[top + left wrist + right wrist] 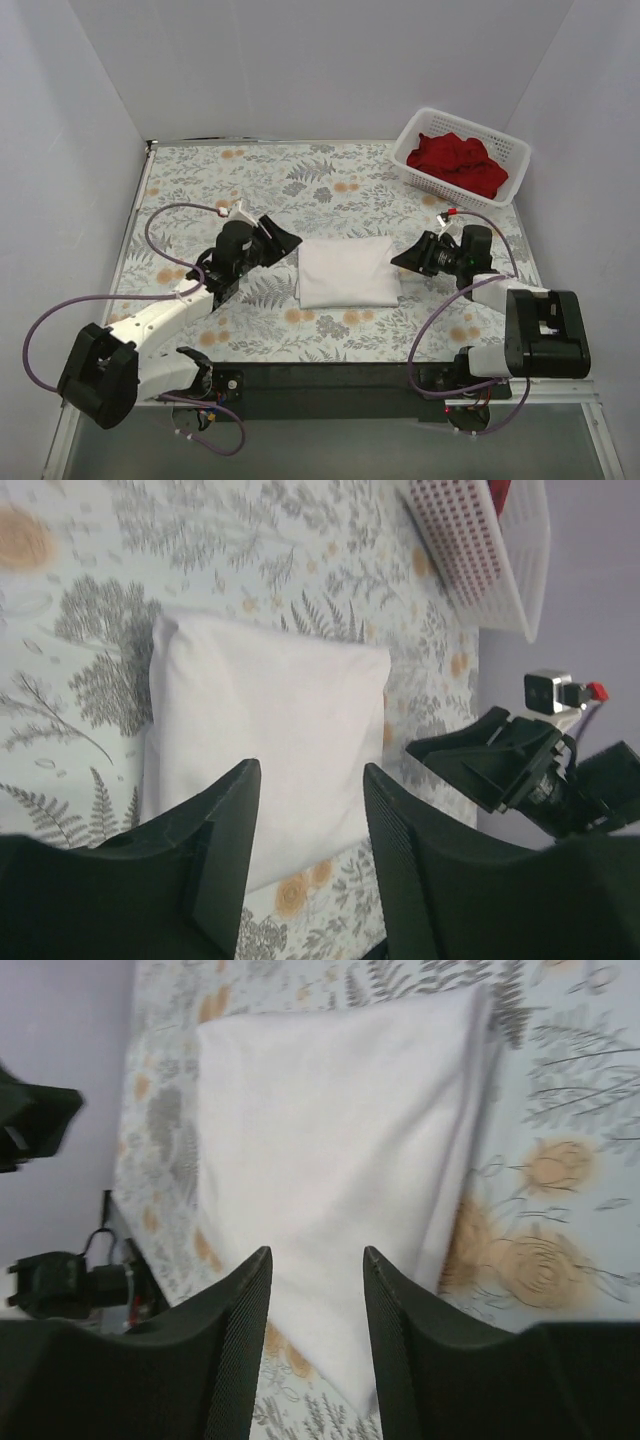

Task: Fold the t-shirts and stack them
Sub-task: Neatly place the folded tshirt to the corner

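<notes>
The folded white fabric t-shirt (pixel 347 272) lies as a flat, slightly puffy rectangle at the middle of the floral-patterned table (pixel 300 180). It looks light, limp and thin: it would sag from any single pinch and its layers could slide apart, so the fold is easily spoiled. The safest hold is probably on both short edges at once, low against the table, pinching all the layers together so that the bundle lifts level.

The crumpled deep red fabric t-shirts (pixel 457 163) sit heaped in the white plastic lattice basket (pixel 479 130) at the far right corner, well apart from the white one. They seem just as soft, and tangled, so one would have to be drawn out by a free edge.

The left gripper (pixel 283 243) hovers just beside the white shirt's left edge, its fingers moderately apart with nothing between them; its wrist view looks along the shirt. The right gripper (pixel 408 258) is just beside the right edge, jaws likewise parted and empty. Neither fingertip touches the cloth.
</notes>
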`<state>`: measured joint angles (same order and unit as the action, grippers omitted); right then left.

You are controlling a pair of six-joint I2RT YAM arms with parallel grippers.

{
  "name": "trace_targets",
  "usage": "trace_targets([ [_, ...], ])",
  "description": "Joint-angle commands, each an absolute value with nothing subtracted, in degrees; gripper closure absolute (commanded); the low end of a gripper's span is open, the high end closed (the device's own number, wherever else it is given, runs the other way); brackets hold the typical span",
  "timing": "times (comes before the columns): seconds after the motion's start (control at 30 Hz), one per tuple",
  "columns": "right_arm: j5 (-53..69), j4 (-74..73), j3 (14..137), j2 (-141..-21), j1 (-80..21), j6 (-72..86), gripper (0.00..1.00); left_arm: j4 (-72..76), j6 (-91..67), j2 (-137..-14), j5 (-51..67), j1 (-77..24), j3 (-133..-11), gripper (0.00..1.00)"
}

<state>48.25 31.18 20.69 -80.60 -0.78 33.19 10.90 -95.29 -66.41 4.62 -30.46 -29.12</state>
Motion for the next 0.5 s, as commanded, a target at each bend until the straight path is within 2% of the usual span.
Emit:
trace_targets([
  [0.0, 32.0, 0.9, 27.4, -74.5, -0.6, 18.9, 0.51, -7.5, -83.3, -61.9, -7.2, -30.0, -40.0, 0.54],
  [0.03, 29.8, -2.1, 28.9, -72.4, -0.6, 16.5, 0.49, -9.2, -79.4, -61.0, -9.1, -30.0, -41.6, 0.49],
  [0.17, 23.2, -11.8, 34.1, -70.2, -1.6, 14.5, 0.47, -12.8, -70.1, -58.1, -17.3, -29.5, -47.7, 0.4],
  [0.3, 22.1, -15.2, 36.2, -72.8, -5.7, 15.2, 0.46, -11.7, -63.9, -56.7, -24.1, -29.3, -49.4, 0.39],
  [0.47, 20.0, -16.3, 39.3, -78.0, -11.9, 16.6, 0.45, -10.0, -62.9, -55.1, -26.7, -29.0, -45.4, 0.39],
])
